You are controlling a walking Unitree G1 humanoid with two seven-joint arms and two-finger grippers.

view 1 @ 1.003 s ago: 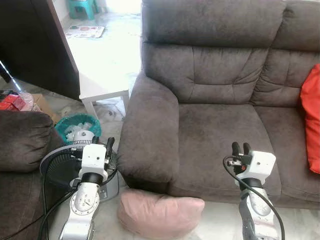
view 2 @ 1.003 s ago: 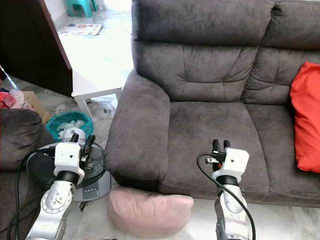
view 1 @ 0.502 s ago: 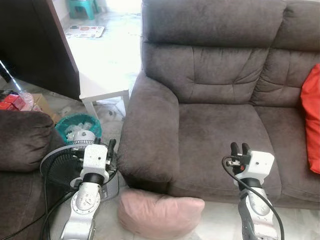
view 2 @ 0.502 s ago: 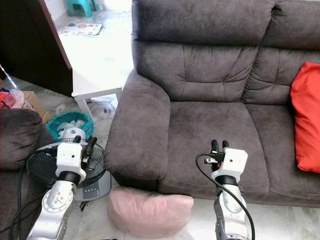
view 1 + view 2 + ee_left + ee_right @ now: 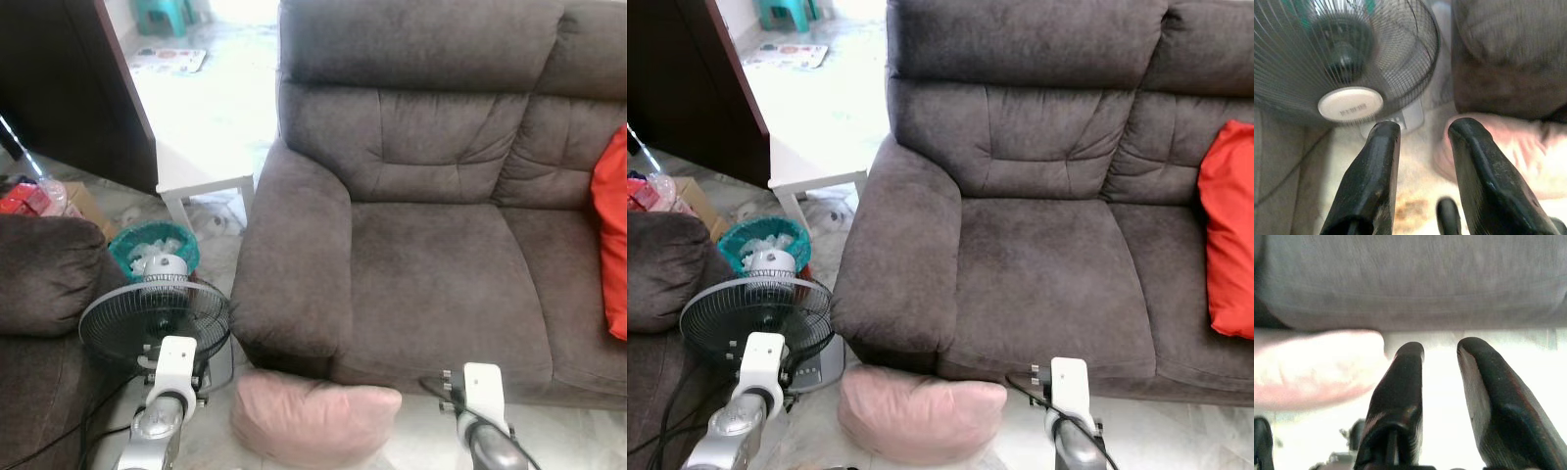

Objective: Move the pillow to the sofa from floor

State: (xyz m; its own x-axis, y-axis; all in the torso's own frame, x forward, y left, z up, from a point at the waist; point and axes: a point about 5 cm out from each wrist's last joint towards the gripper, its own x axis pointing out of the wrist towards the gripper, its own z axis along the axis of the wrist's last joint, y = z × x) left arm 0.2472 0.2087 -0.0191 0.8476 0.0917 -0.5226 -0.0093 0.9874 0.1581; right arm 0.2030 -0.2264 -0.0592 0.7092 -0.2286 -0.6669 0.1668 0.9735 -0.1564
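In the left eye view, the pink pillow [image 5: 313,419] lies on the pale tiled floor [image 5: 411,446], pressed against the front base of the dark brown sofa [image 5: 421,264], below the sofa's left armrest and the near edge of its left seat cushion. A black standing fan [image 5: 155,319] is on the floor just beside the pillow, on the robot's left, with a teal basket [image 5: 152,245] behind it. A red cushion [image 5: 612,245] leans at the sofa's right end. Both arms are low at the bottom of this view, one on either side of the pillow.

In the right eye view, a white low tabletop [image 5: 818,147] stands beyond the armrest, and part of another dark armchair [image 5: 661,264] is at the far left.

In the left wrist view, the left pincer [image 5: 1422,142] hangs above the floor with its two black fingers [image 5: 1378,166] apart and nothing between them; the fan's grille is ahead on one side and the blurred pillow on the other, under the sofa's edge.

In the right wrist view, the right pincer [image 5: 1442,362] is also spread and empty, pointing at the bare floor below the sofa front, the pillow's end just beside one finger [image 5: 1400,382].
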